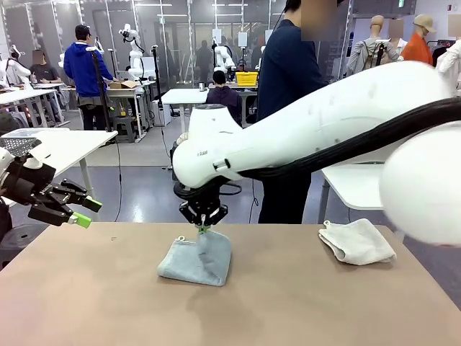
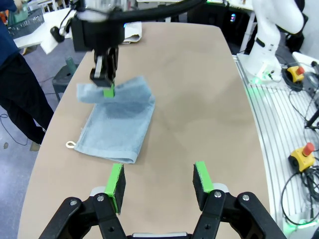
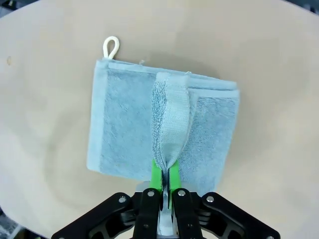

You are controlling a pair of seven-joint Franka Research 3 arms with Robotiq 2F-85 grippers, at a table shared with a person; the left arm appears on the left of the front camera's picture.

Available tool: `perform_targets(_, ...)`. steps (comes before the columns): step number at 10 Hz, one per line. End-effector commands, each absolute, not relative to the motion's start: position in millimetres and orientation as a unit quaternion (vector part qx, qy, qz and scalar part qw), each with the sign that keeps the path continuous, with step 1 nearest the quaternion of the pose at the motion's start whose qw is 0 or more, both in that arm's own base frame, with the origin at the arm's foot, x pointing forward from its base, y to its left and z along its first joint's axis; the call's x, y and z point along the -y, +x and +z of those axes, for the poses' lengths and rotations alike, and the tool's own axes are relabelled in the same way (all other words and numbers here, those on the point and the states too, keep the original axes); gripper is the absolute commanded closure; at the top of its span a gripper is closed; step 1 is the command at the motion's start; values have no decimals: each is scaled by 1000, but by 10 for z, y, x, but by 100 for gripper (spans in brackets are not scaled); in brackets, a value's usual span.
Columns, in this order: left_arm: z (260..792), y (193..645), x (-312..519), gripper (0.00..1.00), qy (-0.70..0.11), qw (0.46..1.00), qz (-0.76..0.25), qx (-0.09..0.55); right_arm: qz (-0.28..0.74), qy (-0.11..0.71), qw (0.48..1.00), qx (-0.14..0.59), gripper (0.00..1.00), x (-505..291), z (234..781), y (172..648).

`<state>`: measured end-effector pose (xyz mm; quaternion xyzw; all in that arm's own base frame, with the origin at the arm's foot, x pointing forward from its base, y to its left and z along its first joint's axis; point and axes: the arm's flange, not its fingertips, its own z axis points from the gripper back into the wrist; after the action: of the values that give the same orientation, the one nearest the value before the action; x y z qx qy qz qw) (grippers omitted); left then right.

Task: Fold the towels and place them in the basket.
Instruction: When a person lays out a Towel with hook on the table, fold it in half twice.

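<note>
Blue-grey towel point(image 3: 159, 124) edge is pinched by the right hand point(image 3: 163, 174) above the table point(image 1: 288, 303); slippage would undo the fold.

Fuzzy terry blue-grey towel point(image 3: 129, 124), matt tabletop point(image 3: 269, 59)

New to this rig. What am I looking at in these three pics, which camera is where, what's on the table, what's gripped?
Two white robot arms share a tan table with a person standing at the far side. The front view is a fixed camera between the arms; the other two are cameras on each wrist, looking along the fingers. The right end effector is shut on an edge of the pale blue towel, lifting a fold of it. The left end effector hangs open, holding nothing. A folded white towel lies on the right side of the table.
</note>
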<state>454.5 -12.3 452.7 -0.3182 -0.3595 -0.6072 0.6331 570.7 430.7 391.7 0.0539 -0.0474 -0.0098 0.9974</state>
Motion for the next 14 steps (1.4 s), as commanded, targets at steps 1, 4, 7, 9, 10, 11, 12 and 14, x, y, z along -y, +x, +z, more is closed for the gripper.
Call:
perform_targets(1,4542,4549,108,30,-319,629,-611,360,-38,58,996,58,100,-4521,3825,5856)
perform_targets(4,4542,4549,108,30,-319,629,-611,360,-35,92,994,42,100,-4765,3582,5849)
perform_targets(7,4542,4549,108,30,-319,629,-611,360,-45,101,992,56,100,-4830,3460,5870)
perform_targets(9,4542,4549,108,30,-319,629,-611,360,-68,105,990,69,74,-4833,3423,5887)
perform_targets(10,4542,4549,108,30,-319,629,-611,360,-75,104,989,73,67,-4830,3418,5888)
perform_targets(11,4542,4549,108,30,-319,629,-611,360,-79,107,988,74,54,-4823,3408,5885)
perform_targets(12,4542,4549,108,30,-319,629,-611,360,-75,108,989,70,48,-4808,3415,5878)
perform_targets(14,4542,4549,108,30,-319,629,-611,360,-61,101,991,67,28,-4747,3470,5802)
